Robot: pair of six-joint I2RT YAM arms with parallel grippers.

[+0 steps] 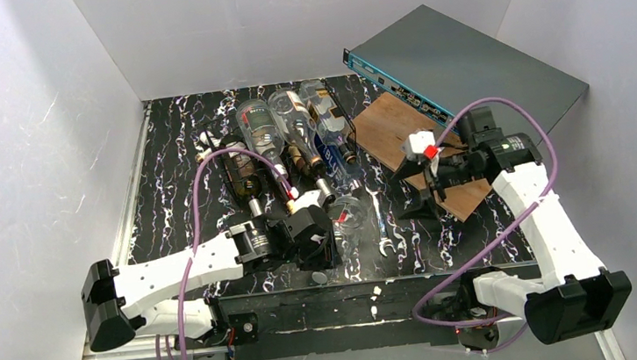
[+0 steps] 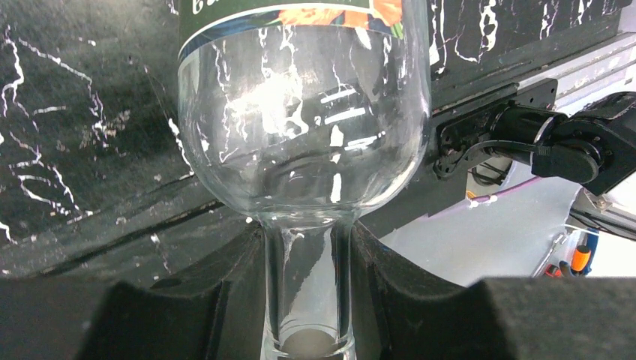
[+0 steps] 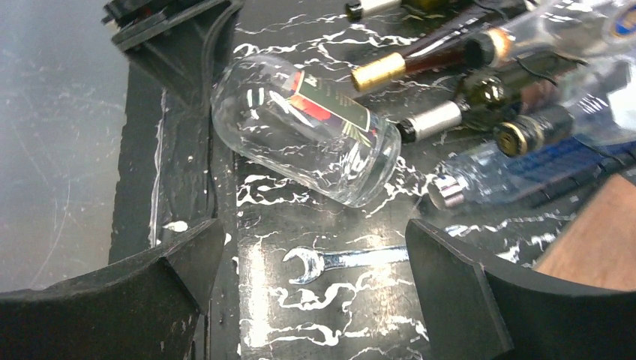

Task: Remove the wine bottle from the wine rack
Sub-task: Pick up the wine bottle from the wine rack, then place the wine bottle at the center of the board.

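My left gripper (image 1: pixel 330 226) is shut on the neck of a clear wine bottle (image 1: pixel 350 216) with a dark green label. The bottle lies low over the black marbled table, in front of the wine rack (image 1: pixel 231 164). In the left wrist view the neck sits between both fingers of the left gripper (image 2: pixel 311 300), with the bottle's body (image 2: pixel 300 112) ahead. The rack, a black wire frame, holds several other bottles (image 1: pixel 259 126). My right gripper (image 1: pixel 412 190) is open and empty to the right of the bottle. The right wrist view shows its jaws (image 3: pixel 311 292) spread above the table and the clear bottle (image 3: pixel 300 135) beyond.
A wrench (image 1: pixel 381 227) lies on the table between the grippers and also shows in the right wrist view (image 3: pixel 341 262). A wooden board (image 1: pixel 393 124) lies at the right. A flat grey box with a teal edge (image 1: pixel 471 64) leans at the back right. White walls enclose the table.
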